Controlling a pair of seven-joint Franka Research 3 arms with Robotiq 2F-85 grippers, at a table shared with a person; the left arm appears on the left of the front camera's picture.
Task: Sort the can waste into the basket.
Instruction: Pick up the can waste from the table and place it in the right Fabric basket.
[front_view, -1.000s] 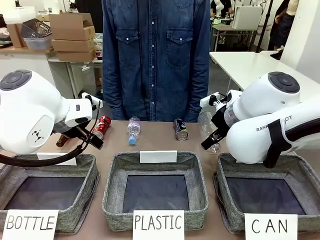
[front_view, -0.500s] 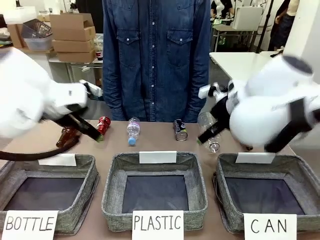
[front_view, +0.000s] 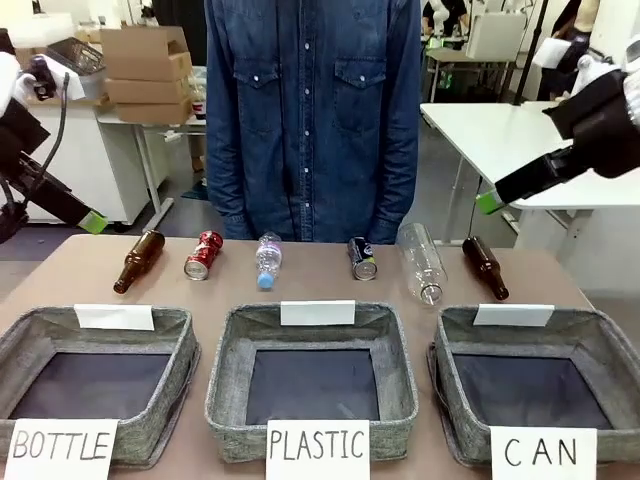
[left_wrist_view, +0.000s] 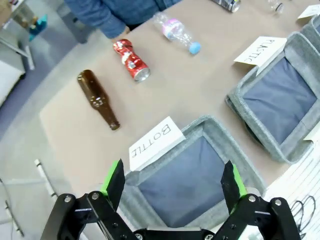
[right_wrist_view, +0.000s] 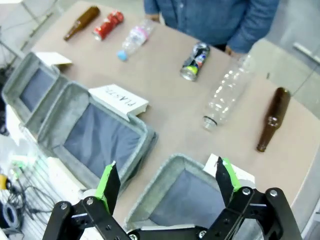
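Two cans lie on their sides along the far half of the table: a shiny red can (front_view: 203, 254) (left_wrist_view: 131, 60) (right_wrist_view: 106, 25) and a black patterned can (front_view: 361, 258) (right_wrist_view: 195, 61). The grey basket (front_view: 446, 372) with the CAN card stands at the front right, nothing in it; the right wrist view has its rim (right_wrist_view: 148, 202) just below the fingers. My left gripper (front_view: 93, 222) (left_wrist_view: 172, 182) hangs open, high at the far left, over the BOTTLE basket. Above the table's right end, my right gripper (front_view: 487, 203) (right_wrist_view: 167, 182) is open too. Neither holds anything.
Brown bottles (front_view: 138, 260) (front_view: 485, 267), a small plastic bottle (front_view: 266, 258) and a large clear bottle (front_view: 421, 262) lie in the same row as the cans. The BOTTLE basket (front_view: 190, 360) and PLASTIC basket (front_view: 222, 372) stand left and middle. A person in denim stands at the far edge.
Both arms have risen and swung outward, away from the row of objects. The brown bottles that they covered now show. The cans have not moved.
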